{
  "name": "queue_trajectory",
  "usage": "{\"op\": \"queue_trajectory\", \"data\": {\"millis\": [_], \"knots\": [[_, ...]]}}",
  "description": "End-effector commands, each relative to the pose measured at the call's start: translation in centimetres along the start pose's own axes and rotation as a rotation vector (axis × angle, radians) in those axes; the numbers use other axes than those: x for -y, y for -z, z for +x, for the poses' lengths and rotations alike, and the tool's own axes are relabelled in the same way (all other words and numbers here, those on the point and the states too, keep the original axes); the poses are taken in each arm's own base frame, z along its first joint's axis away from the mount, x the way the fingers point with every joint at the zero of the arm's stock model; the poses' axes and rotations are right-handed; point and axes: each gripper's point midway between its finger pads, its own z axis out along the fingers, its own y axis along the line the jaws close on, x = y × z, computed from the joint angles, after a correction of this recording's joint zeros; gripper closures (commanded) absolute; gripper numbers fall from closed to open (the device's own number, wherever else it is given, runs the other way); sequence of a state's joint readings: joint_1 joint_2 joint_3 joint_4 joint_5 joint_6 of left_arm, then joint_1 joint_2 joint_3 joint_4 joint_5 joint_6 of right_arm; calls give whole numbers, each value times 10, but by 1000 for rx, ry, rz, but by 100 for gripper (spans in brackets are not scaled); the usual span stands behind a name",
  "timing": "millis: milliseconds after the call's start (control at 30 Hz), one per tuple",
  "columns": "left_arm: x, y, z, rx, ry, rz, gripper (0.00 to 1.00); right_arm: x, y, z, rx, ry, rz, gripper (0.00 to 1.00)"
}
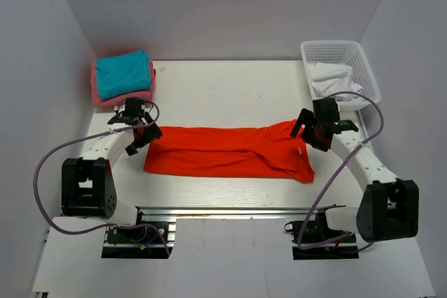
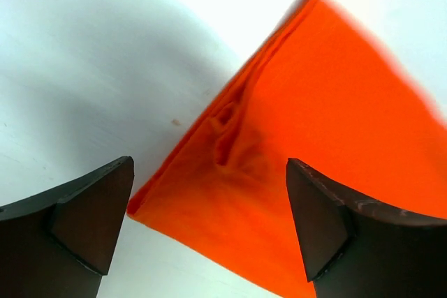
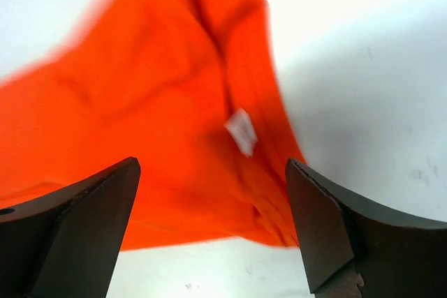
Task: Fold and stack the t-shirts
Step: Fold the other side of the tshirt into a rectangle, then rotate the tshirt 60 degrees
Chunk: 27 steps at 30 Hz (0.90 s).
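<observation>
Overhead and wrist views of a two-arm folding station. An orange shirt [image 1: 227, 151] lies flat on the white table [image 1: 223, 88], at its centre, folded into a long band that runs left to right, with the collar end to the right, where the cloth bunches and widens. The left gripper [image 1: 145, 132] hangs over the band's left end. In its wrist view the jaws are released and stand wide apart above a creased corner of the cloth, with nothing between them. The right gripper [image 1: 309, 129] hangs over the right end, likewise released, jaws spread, grasping nothing. Its wrist view shows a small white label [image 3: 242, 130] on the orange fabric below. At the far left corner a folded teal shirt [image 1: 123, 73] rests on a folded pink shirt [image 1: 112, 100], well apart from the orange one. At the far right corner a white mesh basket [image 1: 349, 50] holds a crumpled white shirt [image 1: 332, 78].
</observation>
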State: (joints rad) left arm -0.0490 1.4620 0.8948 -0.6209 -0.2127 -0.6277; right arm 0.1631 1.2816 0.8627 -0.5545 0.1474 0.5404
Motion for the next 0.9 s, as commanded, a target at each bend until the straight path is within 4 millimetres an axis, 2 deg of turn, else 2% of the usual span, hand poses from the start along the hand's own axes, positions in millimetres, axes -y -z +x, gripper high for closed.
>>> {"op": "queue_trajectory", "data": {"millis": [0,33,67,100,133,167,200,233,333,367,400,433,500,533,567,667,700,733,767,867], "knots": [[26,35,-46,154,48,112,0,-35,27,-50,187,64,-161,10],[36,39,-49,153,33,161,0,-39,26,-50,191,78,-187,10],[50,44,-61,189,27,221,0,-52,28,-48,180,83,-255,10],[58,41,-61,182,12,255,0,-67,31,-59,226,85,-330,10],[73,42,-57,155,-22,335,0,-73,28,-57,223,71,-362,10],[86,41,-63,179,-38,399,0,-82,25,-52,199,62,-408,10],[97,40,-61,169,-51,441,0,-96,23,-64,240,60,-472,10],[105,30,-50,122,-75,481,0,-102,15,-57,191,49,-507,10],[129,20,-46,89,-103,589,0,-122,-4,-55,125,59,-578,10],[131,3,-33,39,-127,603,0,-122,-9,-54,112,56,-580,10],[138,-2,-29,23,-134,639,0,-120,-27,-46,58,42,-563,10],[143,-5,-23,-16,-141,665,0,-121,-31,-46,49,34,-561,10],[138,-23,-6,-94,-137,630,0,-112,-51,-36,7,14,-513,10],[134,-30,-5,-98,-133,597,0,-107,-58,-29,-9,10,-490,10],[128,-34,-5,-95,-123,577,0,-99,-65,-32,9,3,-444,10],[107,-46,11,-136,-89,501,0,-72,-95,-24,-10,-39,-314,10],[96,-50,7,-113,-77,445,0,-63,-106,-16,-37,-53,-279,10],[82,-54,18,-149,-75,385,0,-55,-110,-16,-42,-77,-249,10],[76,-53,18,-146,-74,351,0,-51,-116,-10,-63,-102,-233,10],[38,-58,32,-159,-55,177,0,-37,-123,-15,-59,-128,-180,10]]}}
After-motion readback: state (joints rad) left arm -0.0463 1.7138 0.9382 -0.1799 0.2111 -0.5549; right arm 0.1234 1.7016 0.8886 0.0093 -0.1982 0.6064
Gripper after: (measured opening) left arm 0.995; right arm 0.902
